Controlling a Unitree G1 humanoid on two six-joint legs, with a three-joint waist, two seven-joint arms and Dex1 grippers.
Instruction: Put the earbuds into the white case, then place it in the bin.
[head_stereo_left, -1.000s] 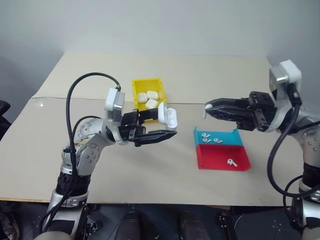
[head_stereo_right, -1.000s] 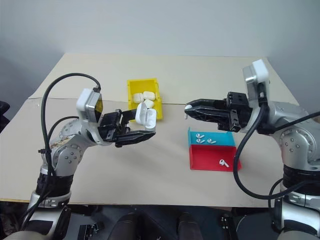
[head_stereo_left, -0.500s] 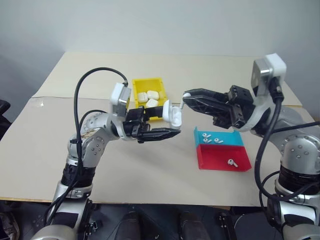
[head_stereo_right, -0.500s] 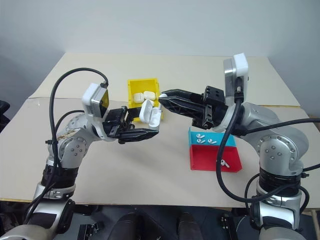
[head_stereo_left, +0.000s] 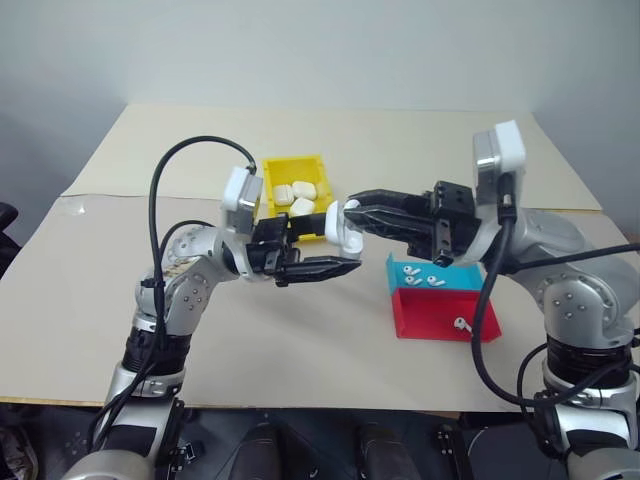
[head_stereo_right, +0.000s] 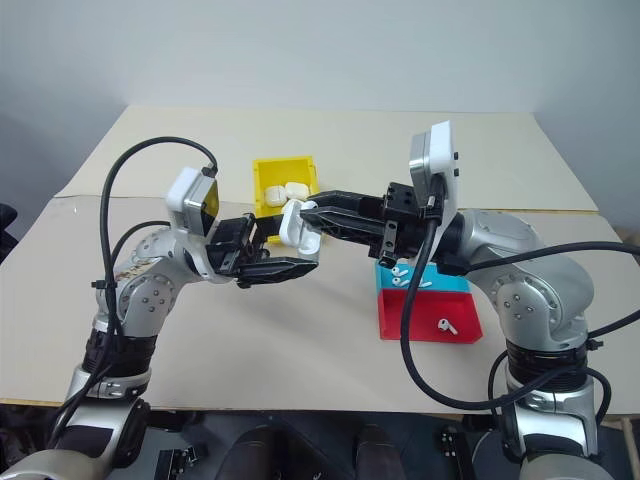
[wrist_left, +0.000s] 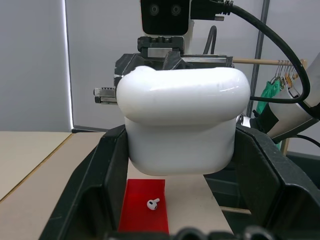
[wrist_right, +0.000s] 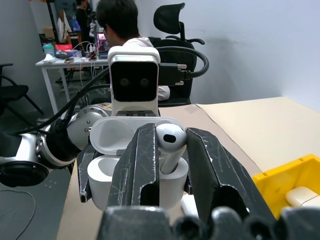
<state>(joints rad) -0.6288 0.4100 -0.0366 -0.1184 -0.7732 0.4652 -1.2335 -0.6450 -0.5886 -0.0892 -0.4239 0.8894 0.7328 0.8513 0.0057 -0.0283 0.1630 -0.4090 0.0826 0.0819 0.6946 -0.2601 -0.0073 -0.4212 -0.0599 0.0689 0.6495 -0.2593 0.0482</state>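
Note:
My left gripper (head_stereo_left: 340, 244) is shut on the white case (head_stereo_left: 338, 226) and holds it above the table, just in front of the yellow bin (head_stereo_left: 270, 186). The case's lid (wrist_right: 117, 135) stands open. From the right, my right gripper (head_stereo_left: 352, 216) comes in level, shut on one earbud (wrist_right: 170, 142). Its tips are at the case's mouth. In the right wrist view the earbud's stem dips into the open case body (wrist_right: 100, 181). The case (wrist_left: 182, 120) sits between the black fingers (wrist_left: 95, 190) in the left wrist view.
Several closed white cases (head_stereo_left: 298, 192) lie in the yellow bin. A blue tray (head_stereo_left: 458, 276) with loose earbuds (head_stereo_left: 418, 276) adjoins a red tray (head_stereo_left: 435, 314) holding one earbud (head_stereo_left: 463, 324), right of centre. A person (wrist_right: 120, 22) sits at a desk far behind.
My right gripper has swung left with the earbud, from above the trays to the open case. The left gripper has kept the case where it was.

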